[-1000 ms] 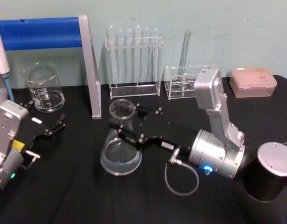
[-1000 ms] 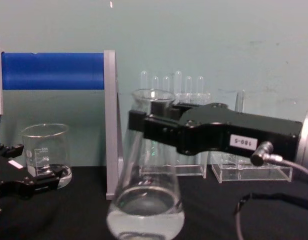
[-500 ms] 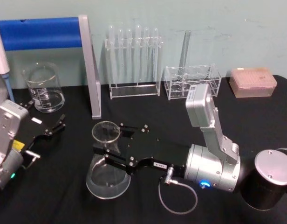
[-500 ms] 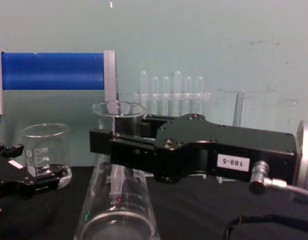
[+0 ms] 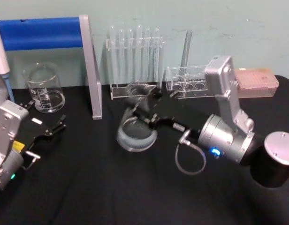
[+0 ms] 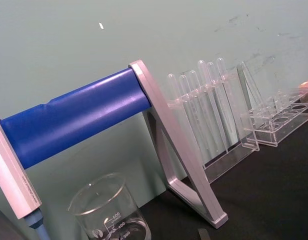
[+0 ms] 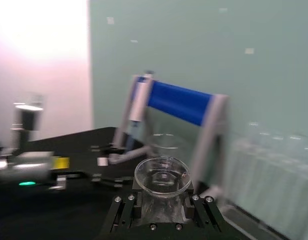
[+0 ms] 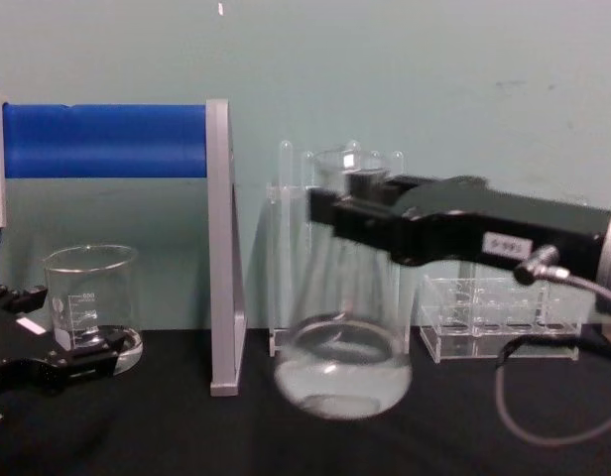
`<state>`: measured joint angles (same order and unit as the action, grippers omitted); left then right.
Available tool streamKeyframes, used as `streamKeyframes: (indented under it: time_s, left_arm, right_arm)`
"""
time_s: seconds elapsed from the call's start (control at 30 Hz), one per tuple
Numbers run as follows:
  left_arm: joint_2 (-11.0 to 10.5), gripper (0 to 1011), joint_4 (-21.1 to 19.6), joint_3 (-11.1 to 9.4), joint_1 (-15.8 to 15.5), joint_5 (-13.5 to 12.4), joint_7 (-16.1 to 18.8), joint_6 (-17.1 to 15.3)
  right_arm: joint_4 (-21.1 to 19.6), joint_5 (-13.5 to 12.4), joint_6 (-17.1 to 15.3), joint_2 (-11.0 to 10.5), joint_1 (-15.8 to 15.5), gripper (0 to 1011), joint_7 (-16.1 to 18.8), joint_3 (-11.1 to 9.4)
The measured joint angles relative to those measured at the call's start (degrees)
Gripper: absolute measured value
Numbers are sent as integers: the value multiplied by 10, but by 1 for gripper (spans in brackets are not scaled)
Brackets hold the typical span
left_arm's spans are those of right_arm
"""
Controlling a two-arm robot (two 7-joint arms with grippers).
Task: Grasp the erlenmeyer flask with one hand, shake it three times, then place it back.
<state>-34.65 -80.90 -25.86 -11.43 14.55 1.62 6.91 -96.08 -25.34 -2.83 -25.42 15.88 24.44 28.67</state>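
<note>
1. Near left, parked beside the beaker [image 5: 43,89]: left gripper [image 5: 46,115], fingers spread, holding nothing, well apart from the erlenmeyer flask [image 5: 136,133].
2. Centre, right of the blue-barred stand [image 5: 90,70], in front of the test tube rack [image 5: 134,61]: erlenmeyer flask, long axis about upright, rim up, liquid low in the base. Seemingly well clear of the worktop [image 5: 88,187], though blurred.
3. Further right: right gripper [image 5: 143,108], reaching in from the right, fingers closed on the neck below the rim.
4. Probably mid-shake. For setting back: axis kept upright, straight down onto the bare worktop beneath.
</note>
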Motion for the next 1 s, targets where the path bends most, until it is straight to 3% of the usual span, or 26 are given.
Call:
streamKeyframes:
  time_s: [0.17, 0.57, 0.83, 1.0]
  left_arm:
    - [0, 1002, 0, 0, 0, 0, 0, 0]
    - [0, 1001, 0, 0, 0, 0, 0, 0]
    - [0, 1001, 0, 0, 0, 0, 0, 0]
    - [0, 1001, 0, 0, 0, 0, 0, 0]
  right_arm:
    - [24, 18, 4, 9, 8, 449, -36, -31]
    - [60, 42, 5, 21, 16, 449, -85, -89]
    - [70, 53, 1, 29, 16, 449, -93, -107]
    - [66, 55, -3, 36, 13, 449, -81, -108]
